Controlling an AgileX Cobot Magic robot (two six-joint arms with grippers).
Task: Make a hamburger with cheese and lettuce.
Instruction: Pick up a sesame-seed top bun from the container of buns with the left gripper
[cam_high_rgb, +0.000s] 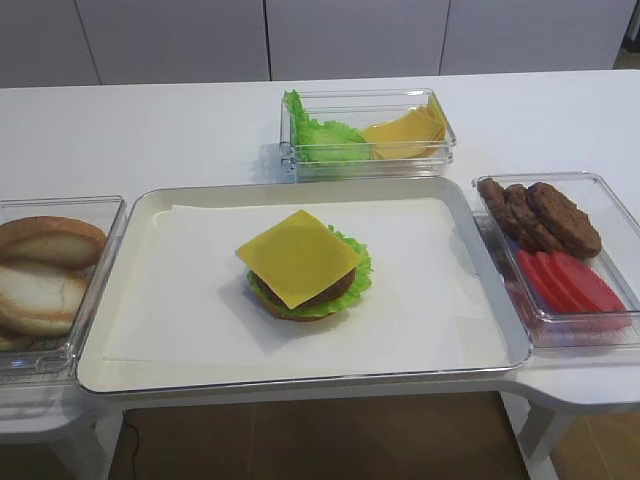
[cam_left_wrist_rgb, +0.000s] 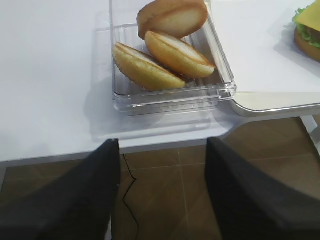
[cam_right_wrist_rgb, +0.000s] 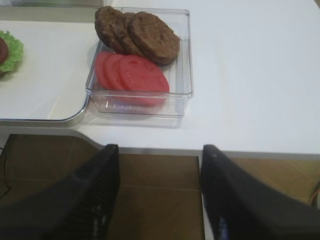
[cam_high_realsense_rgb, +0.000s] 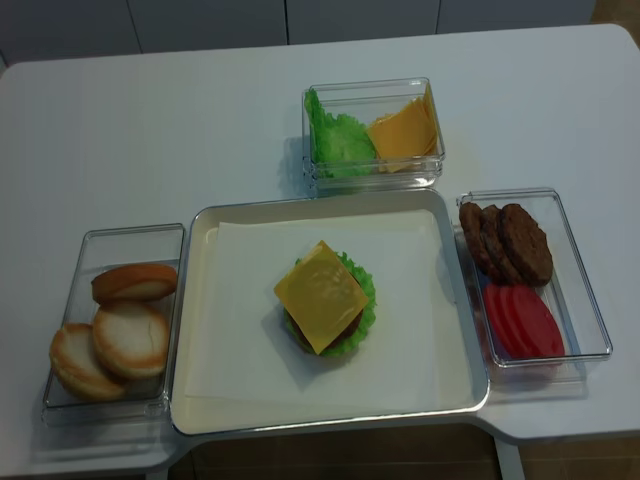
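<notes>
The hamburger (cam_high_rgb: 305, 275) (cam_high_realsense_rgb: 325, 305) stands in the middle of the white tray (cam_high_rgb: 140, 215), with no top bun. A square yellow cheese (cam_high_rgb: 297, 257) (cam_high_realsense_rgb: 320, 295) slice lies on its brown patty. The frilly green lettuce (cam_high_rgb: 358, 265) (cam_high_realsense_rgb: 364, 290) rims the patty; its edge also shows as lettuce (cam_right_wrist_rgb: 12, 50) in the right wrist view. My left gripper (cam_left_wrist_rgb: 162, 142) is open and holds nothing, hanging over the floor in front of the table edge, near the bun box. My right gripper (cam_right_wrist_rgb: 160, 150) is open too, in front of the patty box. Neither shows in the high views.
A clear box of pale bun halves (cam_high_rgb: 45, 280) (cam_left_wrist_rgb: 165, 50) sits left of the tray. A box with loose lettuce leaves (cam_high_rgb: 320, 140) and cheese slices (cam_high_rgb: 405, 135) stands behind it. A box on the right holds dark patties (cam_high_rgb: 540, 215) (cam_right_wrist_rgb: 140, 32) and tomato slices (cam_high_rgb: 570, 280) (cam_right_wrist_rgb: 132, 72).
</notes>
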